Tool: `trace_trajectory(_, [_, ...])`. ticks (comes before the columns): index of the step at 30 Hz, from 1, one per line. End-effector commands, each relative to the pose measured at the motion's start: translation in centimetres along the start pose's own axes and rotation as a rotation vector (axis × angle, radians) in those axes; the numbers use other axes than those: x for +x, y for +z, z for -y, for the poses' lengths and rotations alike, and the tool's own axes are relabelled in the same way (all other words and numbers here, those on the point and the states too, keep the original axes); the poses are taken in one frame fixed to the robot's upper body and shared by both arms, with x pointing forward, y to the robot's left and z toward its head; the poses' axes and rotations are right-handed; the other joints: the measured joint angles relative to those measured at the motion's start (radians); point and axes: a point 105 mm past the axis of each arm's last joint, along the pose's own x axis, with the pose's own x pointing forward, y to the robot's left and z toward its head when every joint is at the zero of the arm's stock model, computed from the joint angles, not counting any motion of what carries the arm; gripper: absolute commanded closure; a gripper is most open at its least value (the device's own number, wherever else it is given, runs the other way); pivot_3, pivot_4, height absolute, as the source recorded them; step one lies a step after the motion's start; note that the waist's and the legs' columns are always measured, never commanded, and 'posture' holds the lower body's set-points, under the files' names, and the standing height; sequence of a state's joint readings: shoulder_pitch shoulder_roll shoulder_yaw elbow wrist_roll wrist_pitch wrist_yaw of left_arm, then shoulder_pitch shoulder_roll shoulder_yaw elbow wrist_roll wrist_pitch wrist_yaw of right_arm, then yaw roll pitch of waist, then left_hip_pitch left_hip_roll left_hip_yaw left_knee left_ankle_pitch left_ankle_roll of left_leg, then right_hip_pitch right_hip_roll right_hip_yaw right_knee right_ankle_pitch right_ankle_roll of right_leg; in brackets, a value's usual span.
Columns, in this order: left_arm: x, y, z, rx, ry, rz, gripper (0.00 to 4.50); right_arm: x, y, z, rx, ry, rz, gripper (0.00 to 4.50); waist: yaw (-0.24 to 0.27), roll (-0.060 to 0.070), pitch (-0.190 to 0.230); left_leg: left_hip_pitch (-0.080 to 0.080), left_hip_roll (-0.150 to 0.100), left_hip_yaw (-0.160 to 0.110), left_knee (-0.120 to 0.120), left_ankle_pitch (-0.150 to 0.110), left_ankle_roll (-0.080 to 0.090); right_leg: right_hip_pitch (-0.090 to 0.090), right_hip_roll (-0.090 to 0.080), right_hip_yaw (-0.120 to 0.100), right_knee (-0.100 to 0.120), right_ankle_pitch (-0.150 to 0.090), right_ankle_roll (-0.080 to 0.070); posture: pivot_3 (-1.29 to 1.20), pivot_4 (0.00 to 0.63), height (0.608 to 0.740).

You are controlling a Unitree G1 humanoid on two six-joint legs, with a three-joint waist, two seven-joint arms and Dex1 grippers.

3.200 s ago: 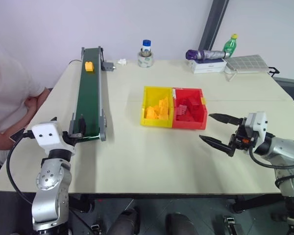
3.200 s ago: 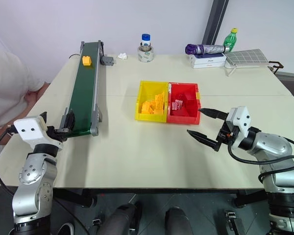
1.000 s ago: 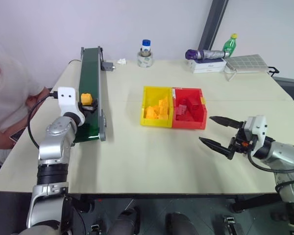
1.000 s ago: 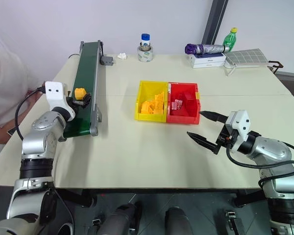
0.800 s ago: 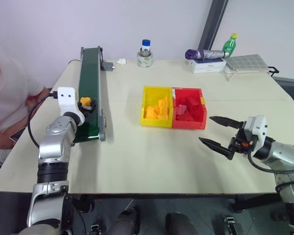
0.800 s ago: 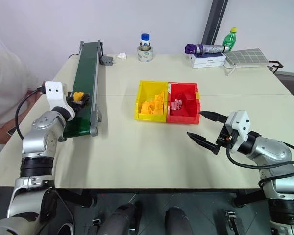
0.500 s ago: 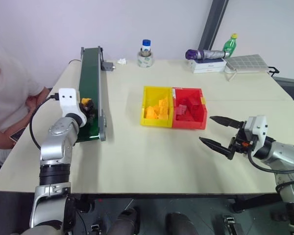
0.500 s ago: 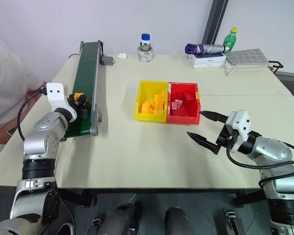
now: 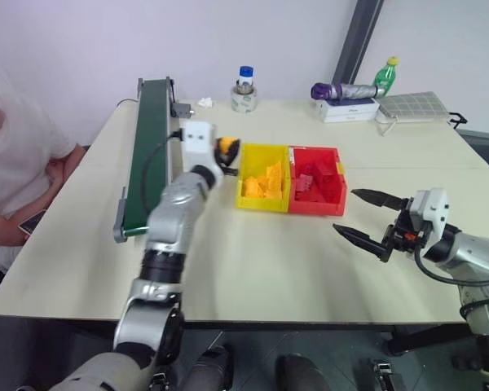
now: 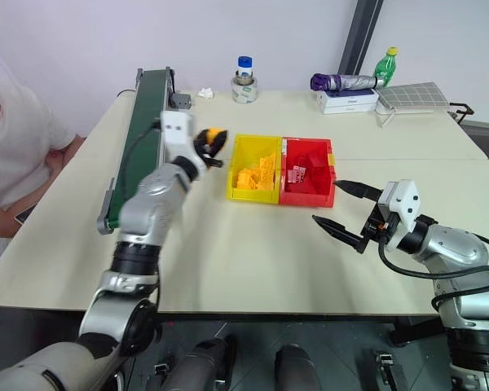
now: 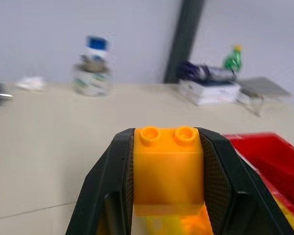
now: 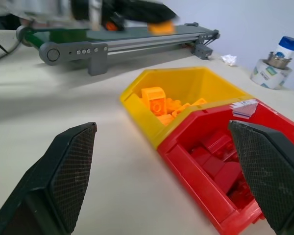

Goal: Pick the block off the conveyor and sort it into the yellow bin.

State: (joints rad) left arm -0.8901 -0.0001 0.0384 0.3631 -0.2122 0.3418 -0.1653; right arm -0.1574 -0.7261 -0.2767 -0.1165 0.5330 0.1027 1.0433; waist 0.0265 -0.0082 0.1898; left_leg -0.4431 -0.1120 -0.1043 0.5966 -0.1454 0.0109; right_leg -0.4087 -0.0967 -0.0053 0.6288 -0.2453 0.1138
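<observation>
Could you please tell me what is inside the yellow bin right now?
The yellow bin holds a loose pile of orange-yellow bricks like the block. The bin floor beneath the pile is covered, so an exact count isn't possible.

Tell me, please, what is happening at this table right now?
The robot's left end effector is shut on a small yellow-orange plastic block, held above the table between the long dark green conveyor and the rectangular yellow plastic bin, not yet over it. The right end effector hangs open beside the red plastic bin. A person sits at the table's left.
</observation>
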Motion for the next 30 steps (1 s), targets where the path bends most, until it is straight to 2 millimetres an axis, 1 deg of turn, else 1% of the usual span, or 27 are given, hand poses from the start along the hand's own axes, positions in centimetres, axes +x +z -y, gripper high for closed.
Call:
trace_trajectory(1, [1.5, 1.2, 1.3, 0.007, -0.012, 0.061, 3.22, -0.3, 1.4, 0.2, -0.049, -0.015, 0.024, 0.0, 0.002, 0.0, 0.0, 0.0, 0.0, 0.0, 0.0, 0.0, 0.0, 0.0, 0.0, 0.0, 0.0, 0.0, 0.0, 0.0, 0.15, 0.74])
trace_trajectory(3, [2.1, 1.4, 2.3, -0.03, -0.059, 0.082, 2.16, -0.4, 1.5, 0.1, -0.052, -0.022, 0.022, 0.0, 0.003, 0.0, 0.0, 0.0, 0.0, 0.0, 0.0, 0.0, 0.0, 0.0, 0.0, 0.0, 0.0, 0.0, 0.001, 0.0, 0.15, 0.74])
trace_trajectory(4, [2.3, 1.5, 2.5, -0.028, -0.058, 0.09, 1.76, -0.5, 1.5, 0.1, -0.051, -0.025, 0.021, 0.0, 0.005, 0.0, 0.0, 0.0, 0.0, 0.0, 0.0, 0.0, 0.0, 0.0, 0.0, 0.0, 0.0, 0.0, 0.001, 0.0, 0.15, 0.74])
trace_trajectory(6, [2.5, 2.0, 2.5, -0.015, -0.045, 0.118, 0.72, -0.7, 1.5, -0.1, -0.052, -0.03, 0.019, 0.0, 0.009, 0.0, 0.0, 0.0, 0.0, 0.0, 0.0, 0.0, 0.0, 0.0, 0.0, 0.0, 0.0, 0.0, 0.001, 0.0, 0.15, 0.74])
trace_trajectory(7, [2.5, 2.2, 2.4, -0.003, -0.04, 0.132, 0.34, -0.7, 1.5, -0.1, -0.051, -0.032, 0.018, 0.0, 0.01, 0.0, 0.0, 0.0, 0.0, 0.0, 0.0, 0.0, 0.0, 0.0, 0.0, 0.0, 0.0, 0.0, 0.001, 0.0, 0.15, 0.74])
trace_trajectory(8, [2.4, 2.6, 2.3, 0.006, -0.038, 0.152, 0.07, -0.8, 1.5, -0.1, -0.051, -0.034, 0.017, 0.0, 0.011, 0.0, 0.0, 0.0, 0.0, 0.0, 0.0, 0.0, 0.0, 0.0, 0.0, 0.0, 0.0, 0.0, 0.001, 0.0, 0.15, 0.74])
trace_trajectory(10, [2.1, 3.3, 1.7, 0.023, -0.043, 0.184, 0.07, -0.8, 1.4, 0.0, -0.051, -0.04, 0.016, 0.0, 0.011, 0.0, 0.0, 0.0, 0.0, 0.0, 0.0, 0.0, 0.0, 0.0, 0.0, 0.0, 0.0, 0.0, 0.001, 0.0, 0.15, 0.74])
trace_trajectory(12, [1.2, 4.0, 1.0, 0.022, -0.096, 0.203, 0.07, -0.8, 1.4, 0.0, -0.051, -0.04, 0.015, 0.0, 0.009, 0.0, 0.0, 0.0, 0.0, 0.0, 0.0, 0.0, 0.0, 0.0, 0.0, 0.0, 0.0, 0.0, 0.001, 0.0, 0.15, 0.74])
trace_trajectory(14, [0.1, 4.6, -0.4, 0.046, -0.125, 0.214, 0.07, -0.8, 1.4, 0.0, -0.049, -0.04, 0.015, 0.0, 0.007, 0.0, 0.0, 0.0, 0.0, 0.0, 0.0, 0.0, 0.0, 0.0, 0.0, 0.0, 0.0, 0.0, 0.001, 0.0, 0.15, 0.74])
trace_trajectory(16, [-1.4, 4.4, -2.5, 0.052, -0.129, 0.176, 0.07, -0.8, 1.4, 0.1, -0.048, -0.037, 0.013, 0.0, 0.004, 0.0, 0.0, 0.0, 0.0, 0.0, 0.0, 0.0, 0.0, 0.0, 0.001, 0.0, 0.0, 0.0, 0.001, 0.0, 0.15, 0.74])
trace_trajectory(18, [-3.5, 4.4, -3.7, 0.085, -0.162, 0.146, 0.07, -0.8, 1.3, 0.1, -0.047, -0.032, 0.013, 0.0, -0.002, 0.0, 0.0, 0.0, 0.0, 0.0, 0.0, 0.0, 0.0, -0.001, 0.001, 0.0, 0.001, 0.0, 0.001, 0.0, 0.15, 0.74])
trace_trajectory(19, [-4.2, 4.4, -3.8, 0.1, -0.179, 0.138, 0.07, -0.7, 1.3, 0.1, -0.047, -0.031, 0.013, 0.0, -0.007, 0.0, 0.0, 0.0, 0.0, 0.0, 0.0, 0.0, 0.0, -0.001, 0.001, 0.0, 0.001, 0.0, 0.001, 0.0, 0.15, 0.74])
trace_trajectory(20, [-5.6, 4.4, -4.0, 0.133, -0.21, 0.127, 0.07, -0.7, 1.3, 0.1, -0.047, -0.028, 0.014, 0.0, -0.01, 0.0, 0.0, 0.0, 0.0, 0.0, 0.0, 0.0, 0.0, -0.001, 0.001, 0.0, 0.001, 0.0, 0.001, 0.0, 0.15, 0.74])
trace_trajectory(23, [-10.3, 4.4, -4.4, 0.145, -0.322, 0.118, 0.07, -0.6, 1.2, 0.2, -0.046, -0.017, 0.011, 0.0, -0.017, 0.001, 0.0, 0.0, 0.0, 0.0, 0.0, 0.0, 0.0, -0.001, 0.0, 0.001, 0.0, -0.001, -0.002, 0.0, 0.15, 0.74])
trace_trajectory(24, [-11.8, 4.1, -4.8, 0.137, -0.335, 0.091, 0.07, -0.5, 1.2, 0.3, -0.045, -0.014, 0.014, 0.0, -0.017, 0.001, 0.0, 0.0, 0.0, 0.0, -0.001, 0.0, 0.0, -0.001, 0.0, 0.001, 0.0, -0.002, -0.003, 0.0, 0.15, 0.74])
trace_trajectory(26, [-14.1, 3.1, -6.0, 0.169, -0.33, 0.013, 0.07, -0.4, 1.2, 0.3, -0.045, -0.009, 0.017, 0.0, -0.017, 0.001, 0.0, 0.0, 0.001, 0.0, -0.001, 0.0, 0.0, -0.001, 0.0, 0.002, 0.001, -0.002, -0.003, 0.0, 0.15, 0.74])
trace_trajectory(28, [-15.4, 2.3, -7.8, 0.206, -0.286, -0.057, 0.07, -0.2, 1.2, 0.3, -0.047, -0.007, 0.024, 0.0, -0.016, 0.001, -0.001, 0.001, 0.002, 0.0, -0.001, 0.0, 0.0, -0.001, 0.0, 0.002, 0.001, -0.002, -0.004, 0.0, 0.15, 0.74])
trace_trajectory(30, [-16.2, 2.2, -9.5, 0.204, -0.237, -0.077, 0.07, 0.0, 1.2, 0.3, -0.047, -0.007, 0.031, 0.0, -0.012, 0.002, 0.0, 0.001, 0.002, 0.0, -0.003, 0.0, 0.0, -0.001, 0.0, 0.002, 0.001, -0.002, -0.005, 0.0, 0.15, 0.74])
